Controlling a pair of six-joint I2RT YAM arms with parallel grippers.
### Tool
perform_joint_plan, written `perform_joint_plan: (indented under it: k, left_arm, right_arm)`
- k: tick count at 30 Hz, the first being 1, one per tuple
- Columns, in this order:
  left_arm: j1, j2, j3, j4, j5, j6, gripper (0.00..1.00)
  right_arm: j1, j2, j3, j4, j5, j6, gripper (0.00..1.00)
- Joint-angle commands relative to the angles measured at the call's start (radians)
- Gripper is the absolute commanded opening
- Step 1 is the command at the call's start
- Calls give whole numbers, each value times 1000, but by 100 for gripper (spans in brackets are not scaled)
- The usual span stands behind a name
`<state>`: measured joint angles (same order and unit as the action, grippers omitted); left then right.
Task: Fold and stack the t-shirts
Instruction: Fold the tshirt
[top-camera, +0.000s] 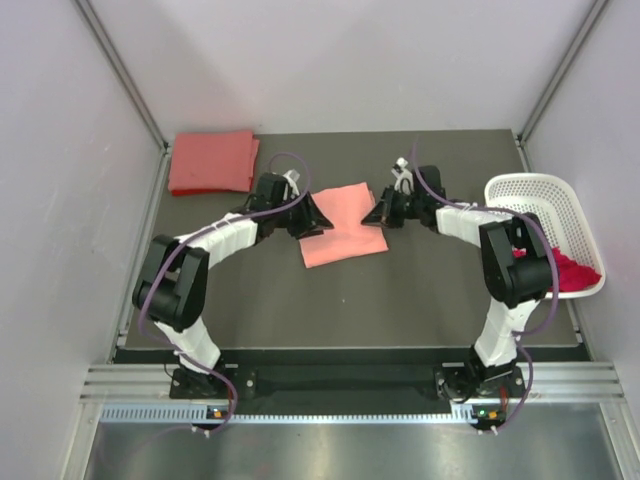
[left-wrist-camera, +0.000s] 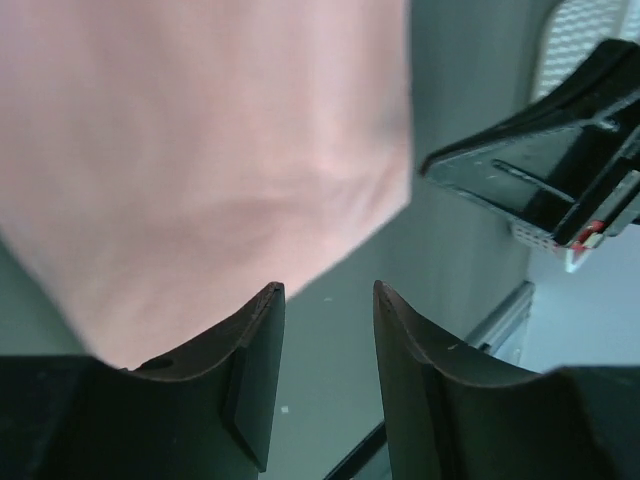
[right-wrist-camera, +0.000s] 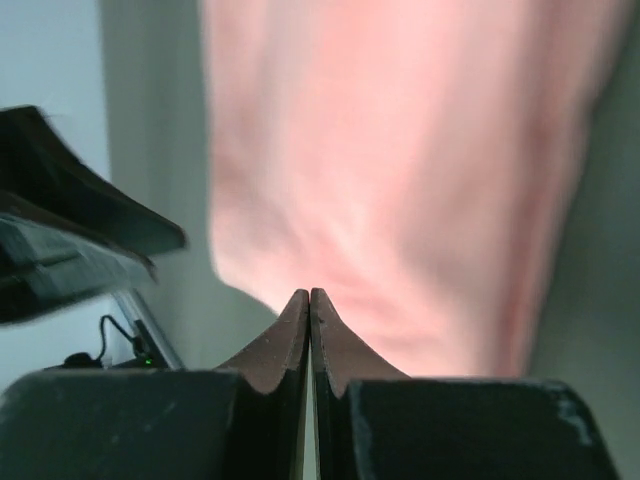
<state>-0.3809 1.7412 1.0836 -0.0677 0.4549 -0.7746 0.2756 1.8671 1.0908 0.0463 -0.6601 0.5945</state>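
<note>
The salmon-pink t-shirt (top-camera: 343, 225) lies folded in a rough rectangle at mid-table; it also shows in the left wrist view (left-wrist-camera: 200, 150) and the right wrist view (right-wrist-camera: 400, 150). My left gripper (top-camera: 315, 213) is at its left edge, open and empty (left-wrist-camera: 328, 295), with bare table between the jaws. My right gripper (top-camera: 378, 213) is at its right edge, shut (right-wrist-camera: 310, 295), with no cloth showing between the tips. The coral-red t-shirt (top-camera: 212, 160) lies folded at the back left. The magenta-red t-shirt (top-camera: 565, 268) is bunched in the basket.
The white perforated basket (top-camera: 530, 192) stands at the table's right edge, and also shows in the left wrist view (left-wrist-camera: 580, 40). Grey walls close in the table on three sides. A metal rail runs along the near edge (top-camera: 340, 380).
</note>
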Motion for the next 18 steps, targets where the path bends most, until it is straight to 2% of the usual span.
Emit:
perform_joint_plan:
  k: [1, 2, 5, 7, 11, 15, 18]
  left_arm:
    - [-30, -52, -59, 104, 16, -87, 46]
    - [-30, -49, -94, 180, 30, -142, 45]
    - [-29, -19, -213, 259, 2, -163, 45]
    - [-23, 38, -235, 273, 8, -164, 44]
    - [-13, 63, -266, 197, -25, -143, 41]
    - [-15, -47, -248, 18, -96, -54, 39]
    - [-18, -152, -203, -111, -150, 37, 41]
  right_arm:
    - [77, -51, 37, 88, -30, 31, 0]
    - [83, -43, -4, 136, -39, 107, 0]
    - [85, 9, -96, 339, -64, 226, 0]
    - [83, 78, -114, 354, -88, 226, 0]
    - [57, 100, -175, 314, -93, 150, 0]
    - [-25, 5, -242, 204, -63, 17, 0]
    - [-61, -72, -182, 66, 2, -89, 0]
